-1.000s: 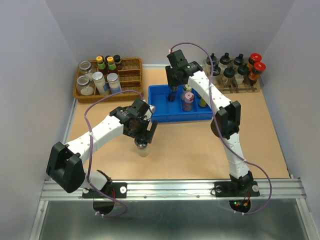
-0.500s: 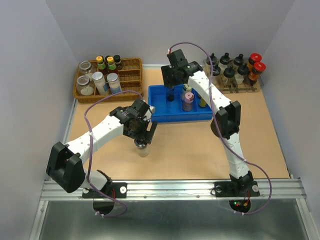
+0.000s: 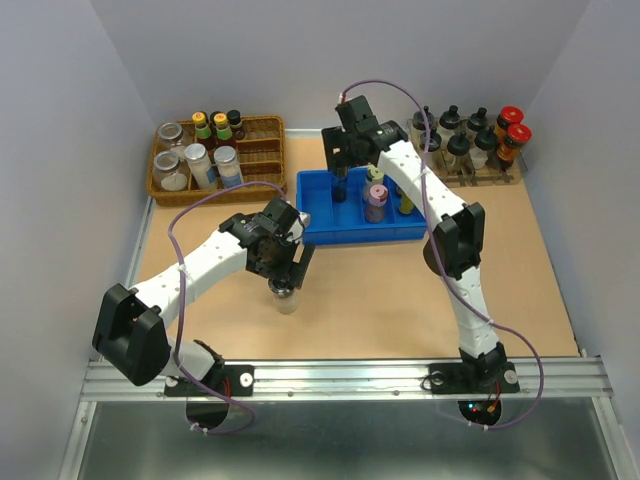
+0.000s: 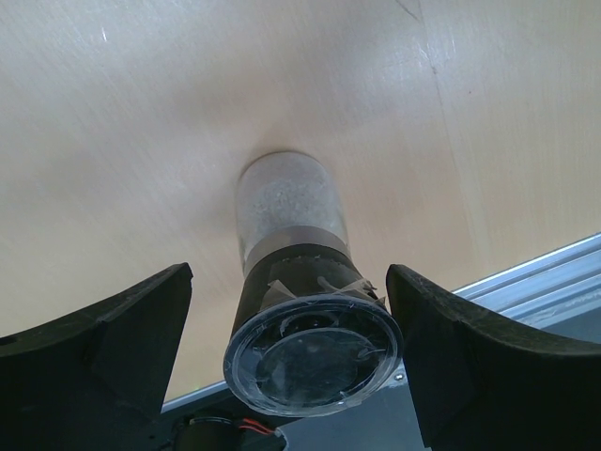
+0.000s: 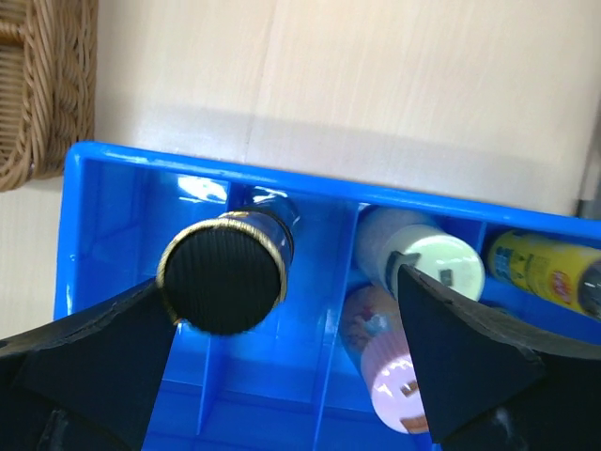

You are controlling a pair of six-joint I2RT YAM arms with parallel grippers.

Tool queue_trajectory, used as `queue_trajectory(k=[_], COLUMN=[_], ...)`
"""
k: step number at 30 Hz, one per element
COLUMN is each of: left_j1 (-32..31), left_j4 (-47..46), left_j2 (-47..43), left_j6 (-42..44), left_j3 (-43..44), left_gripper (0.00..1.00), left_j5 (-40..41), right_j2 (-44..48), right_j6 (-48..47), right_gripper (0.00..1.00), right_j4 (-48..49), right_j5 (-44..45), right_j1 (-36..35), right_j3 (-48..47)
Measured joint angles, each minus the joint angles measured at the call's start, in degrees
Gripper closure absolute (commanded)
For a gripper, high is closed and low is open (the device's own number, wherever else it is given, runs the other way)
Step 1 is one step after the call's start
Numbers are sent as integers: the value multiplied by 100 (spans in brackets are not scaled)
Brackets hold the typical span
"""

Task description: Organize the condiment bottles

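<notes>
A clear jar (image 4: 289, 202) with pale grains and a dark-banded lid stands upright on the table (image 3: 400, 290). My left gripper (image 4: 289, 272) is open around it, one finger on each side, neither touching. From above, the jar (image 3: 288, 300) shows just below the left gripper (image 3: 283, 272). My right gripper (image 5: 280, 287) hangs open over the blue tray (image 5: 113, 169), its fingers flanking a slim dark-capped bottle (image 5: 223, 279) that stands in the second compartment from the left. A pale-green-lidded jar (image 5: 434, 265), a pink-lidded jar (image 5: 399, 385) and a yellow bottle (image 5: 549, 272) stand in neighbouring compartments. In the top view the right gripper (image 3: 342, 165) is over the tray (image 3: 400, 235).
A wicker basket (image 3: 265, 125) at the back left holds several jars and small bottles. A rack of black-knobbed cruets (image 3: 465, 150) and two red-capped bottles (image 3: 512, 125) stand at the back right. The left arm's cable loops over the table's left side.
The right gripper has opened and let go of the dark-capped bottle, which now stands in the blue tray. The left arm and the clear jar have not moved.
</notes>
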State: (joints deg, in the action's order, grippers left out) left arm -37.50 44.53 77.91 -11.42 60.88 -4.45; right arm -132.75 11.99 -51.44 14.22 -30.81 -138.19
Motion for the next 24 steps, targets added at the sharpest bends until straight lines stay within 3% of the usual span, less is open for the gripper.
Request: queue_trajectory(k=[8,13,15,17,18,19,24], left_j1=[0,-4,-4,-4,-4,-4,-4], left_j4=[15,59,87,98,103,101,210], left_j2=[0,0,0,0,0,0,0], left_j6=[2,26,37,52,63,66,33], left_j3=[0,0,0,0,0,0,76], left_gripper=[18,19,31,51,82,98,100], left_j5=[-116,-164,-166,-175,-175,-181,-83], right_j2=[1563,2347,2540,2636,2651,2669,2763], right_j6=[90,109,116,131,131,138,192], right_gripper=[0,0,0,0,0,0,0], right_j4=[-57,-57,-74,-87,-107,-109,-260], right_j5=[494,684,743,787,800,809,848], right_j1=[7,7,7,7,7,7,7], right_j3=[763,953,1021,1134,1172,1244,1773])
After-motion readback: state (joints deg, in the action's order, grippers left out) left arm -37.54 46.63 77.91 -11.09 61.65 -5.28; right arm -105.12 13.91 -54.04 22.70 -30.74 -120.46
